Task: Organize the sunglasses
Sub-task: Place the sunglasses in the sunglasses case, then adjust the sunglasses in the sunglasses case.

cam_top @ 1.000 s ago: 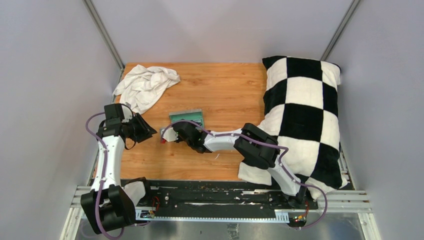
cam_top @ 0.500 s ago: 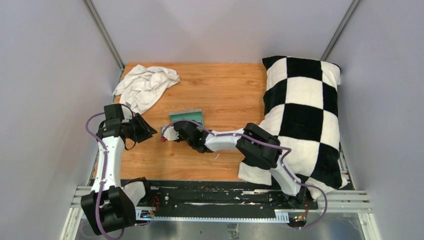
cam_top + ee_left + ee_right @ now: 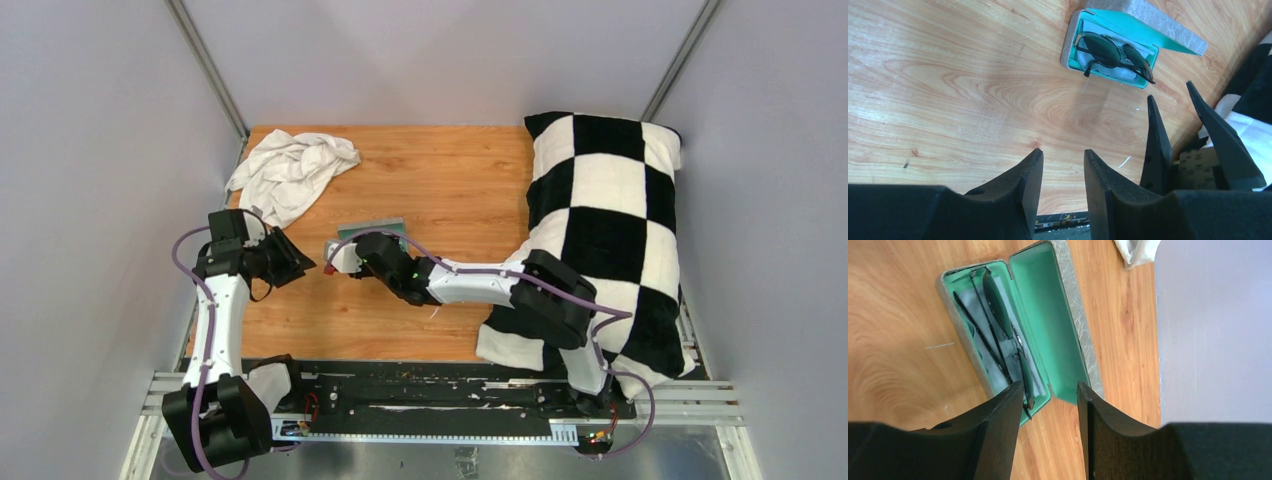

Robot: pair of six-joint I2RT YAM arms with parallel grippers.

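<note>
The sunglasses [image 3: 1003, 335], with dark roundish lenses and a thin dark frame, lie folded inside the open grey case [image 3: 1075, 315] with teal lining, on a light blue cloth [image 3: 968, 300]. The lid stands open. My right gripper [image 3: 1048, 390] is open and empty, hovering just above the near end of the case. In the top view it [image 3: 338, 256] covers the left part of the case [image 3: 378, 228]. My left gripper [image 3: 1063, 155] is open and empty over bare wood, a short way from the case [image 3: 1148, 15] and sunglasses [image 3: 1110, 52]. In the top view it [image 3: 305, 265] is left of the case.
A crumpled white towel [image 3: 292, 170] lies at the table's back left. A black-and-white checked pillow [image 3: 605, 220] fills the right side, under the right arm's elbow. The right gripper's fingers [image 3: 1155, 145] show beside the left gripper. The table's near edge [image 3: 350, 355] lies close by.
The right arm has stretched out, and its gripper rose a little, over the case. The left arm has not moved.
</note>
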